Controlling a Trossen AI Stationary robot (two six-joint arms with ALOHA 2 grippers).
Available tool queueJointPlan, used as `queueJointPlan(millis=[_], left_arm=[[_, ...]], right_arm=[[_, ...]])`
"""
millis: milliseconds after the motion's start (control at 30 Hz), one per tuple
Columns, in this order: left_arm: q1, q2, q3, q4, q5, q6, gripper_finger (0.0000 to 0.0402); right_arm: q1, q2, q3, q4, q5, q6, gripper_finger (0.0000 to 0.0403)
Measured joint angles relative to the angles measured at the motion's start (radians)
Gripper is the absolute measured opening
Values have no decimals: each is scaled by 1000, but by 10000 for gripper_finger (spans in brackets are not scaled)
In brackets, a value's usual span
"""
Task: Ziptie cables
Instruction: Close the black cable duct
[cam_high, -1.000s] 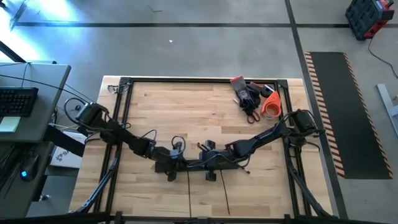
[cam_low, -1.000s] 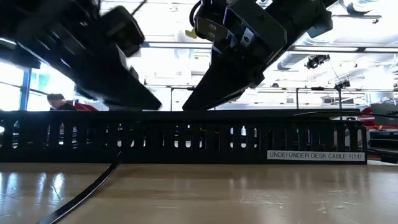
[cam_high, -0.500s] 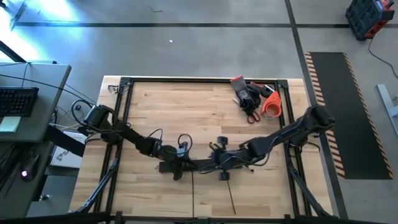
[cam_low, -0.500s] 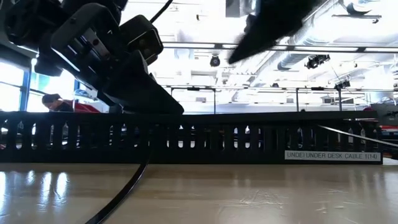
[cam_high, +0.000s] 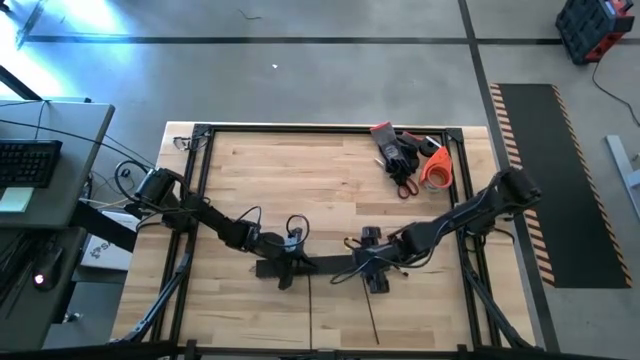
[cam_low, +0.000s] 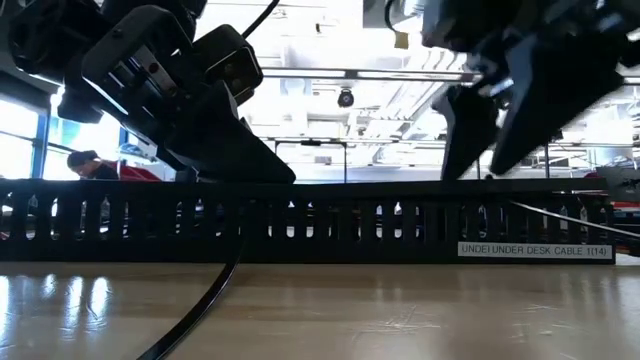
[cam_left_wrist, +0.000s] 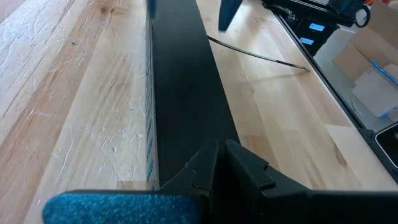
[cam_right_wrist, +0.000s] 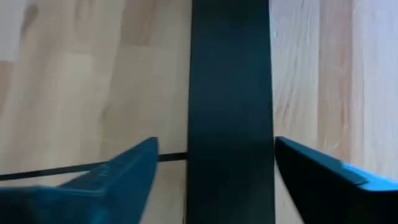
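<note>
Risk sits with the right claw (cam_high: 375, 277): it hangs spread wide and empty, its blue-tipped fingers (cam_right_wrist: 118, 171) straddling the black rail (cam_low: 300, 222). Closing there would seize the rail, not the cables (cam_high: 371, 318), thin strands trailing toward the tabletop's (cam_high: 300, 180) near edge below it. The left claw (cam_high: 287, 270) is pinched together on the rail's other end.

The high view looks straight down on the whole pale wooden table (cam_high: 320, 180). The low view sits at tabletop height. Both wrist views look closely along the long black slotted rail (cam_left_wrist: 180, 93), shared by every view.
</note>
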Motion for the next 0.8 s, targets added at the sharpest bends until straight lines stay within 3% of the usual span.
queueJointPlan(millis=[167,300,433,700,800], left_arm=[[0,0,0,1,1,0,14],[0,0,-2,12,1,0,14],[0,0,-2,11,2,-8,14],[0,0,-2,9,10,-15,14],[0,0,-2,9,16,-18,14]], right_arm=[[-7,35,-28,19,23,18,372],[-4,80,-29,37,22,0,379],[-7,117,-29,49,23,19,349],[-10,124,-29,52,9,46,237],[-10,124,-21,43,-12,8,222]])
